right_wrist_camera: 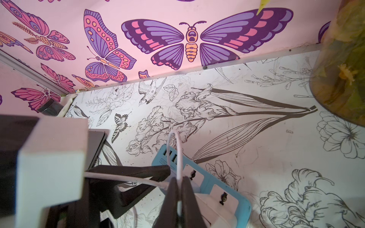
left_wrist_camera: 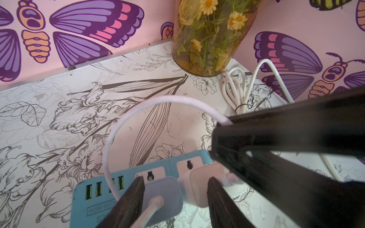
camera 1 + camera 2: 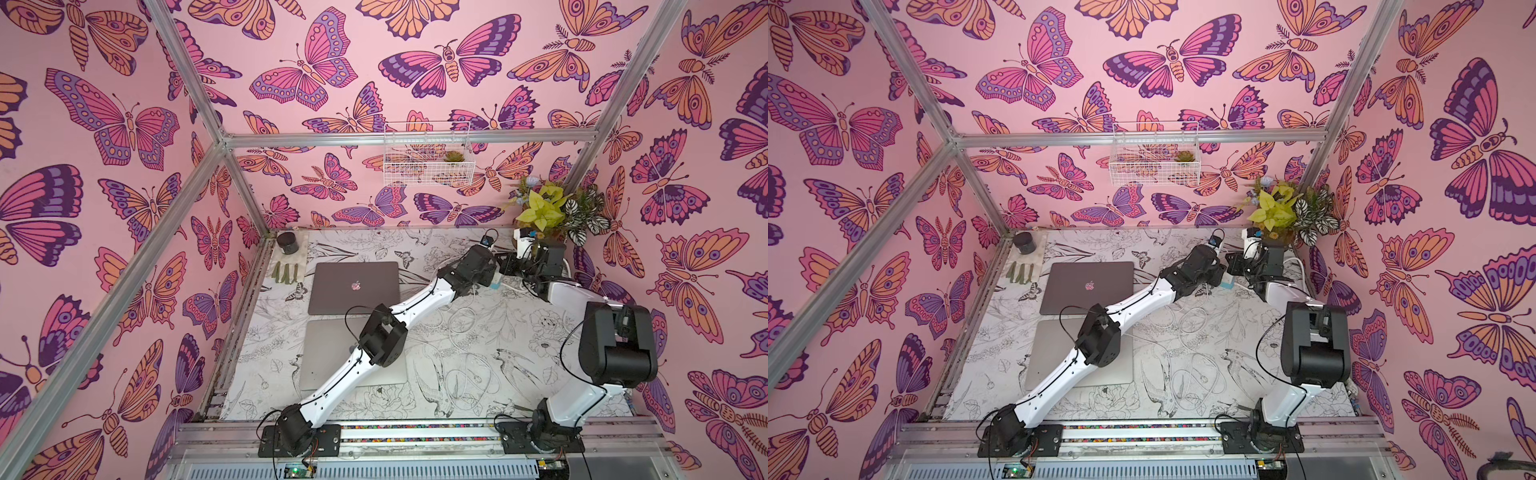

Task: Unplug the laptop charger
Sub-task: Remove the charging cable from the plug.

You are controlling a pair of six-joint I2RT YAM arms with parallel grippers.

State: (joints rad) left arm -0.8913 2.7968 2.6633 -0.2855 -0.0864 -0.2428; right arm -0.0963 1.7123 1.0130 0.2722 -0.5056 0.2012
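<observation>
Here the left pincer (image 2: 175, 178) stands half apart, astride the pale rounded charger plug (image 2: 164, 189), one finger (image 2: 136, 193) against its side. The right pincer (image 1: 179, 178) is pinched together on the thin white cable (image 1: 173, 142). The plug sits in the light-blue plastic power strip (image 2: 81, 209) on the flower-printed bench (image 2: 59, 118).

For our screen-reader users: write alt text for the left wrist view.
The left gripper straddles a pale charger plugged into a blue power strip. The right gripper pinches a looping white cable; a vase of yellow flowers stands by the pink butterfly wall.
</observation>
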